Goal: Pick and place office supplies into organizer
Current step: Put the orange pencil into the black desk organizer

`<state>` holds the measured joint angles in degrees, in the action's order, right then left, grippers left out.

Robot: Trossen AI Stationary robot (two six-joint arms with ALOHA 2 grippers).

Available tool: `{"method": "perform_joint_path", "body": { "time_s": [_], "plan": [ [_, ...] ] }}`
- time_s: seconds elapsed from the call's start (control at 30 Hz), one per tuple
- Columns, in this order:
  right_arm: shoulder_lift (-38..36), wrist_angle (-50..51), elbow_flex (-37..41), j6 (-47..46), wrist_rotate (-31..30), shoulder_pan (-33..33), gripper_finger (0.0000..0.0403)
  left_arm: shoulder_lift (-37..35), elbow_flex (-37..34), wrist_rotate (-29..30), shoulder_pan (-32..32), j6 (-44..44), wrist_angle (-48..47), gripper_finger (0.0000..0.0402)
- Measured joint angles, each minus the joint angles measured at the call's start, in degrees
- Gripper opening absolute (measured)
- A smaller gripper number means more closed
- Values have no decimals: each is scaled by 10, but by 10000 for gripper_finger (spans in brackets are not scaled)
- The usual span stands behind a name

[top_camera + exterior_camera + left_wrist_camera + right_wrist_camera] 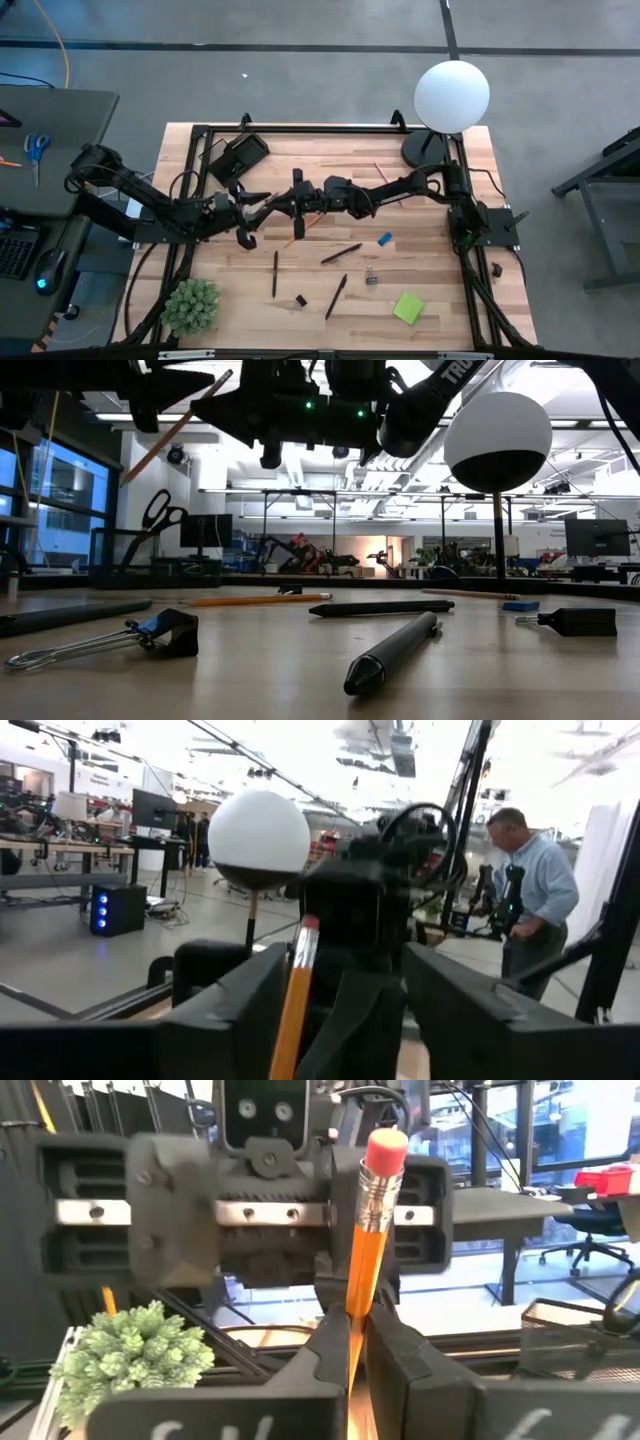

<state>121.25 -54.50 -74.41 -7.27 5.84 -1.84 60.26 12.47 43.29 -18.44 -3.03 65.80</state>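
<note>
Right up close my right end effector is pinched tight on an orange pencil, eraser end up, and that pencil hangs in the air over the middle of the counter. My left end effector faces it nose to nose, fingers spread wide either side of the pencil, not gripping. The organizer sits at the far left corner. Pens, a binder clip and the green sticky-note pad lie scattered on the near half.

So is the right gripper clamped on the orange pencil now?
Yes: in the right wrist view the right gripper pinches the orange pencil.
</note>
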Motion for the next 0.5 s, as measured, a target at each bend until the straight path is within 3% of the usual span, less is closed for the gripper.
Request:
{"method": "perform_joint_path", "body": {
  "time_s": [0.13, 0.23, 0.5],
  "plan": [
    [0, 6, 0, -5, -7, -9, 3, -48, 0, 3, 0, -6, -13, 229],
    [0, 41, -20, -6, -14, -19, 4, -95, 17, 8, 0, -9, -90, 231],
    [0, 240, -155, 78, -27, -27, 6, -147, 221, 10, 0, 57, -596, 187]
  ]
}}
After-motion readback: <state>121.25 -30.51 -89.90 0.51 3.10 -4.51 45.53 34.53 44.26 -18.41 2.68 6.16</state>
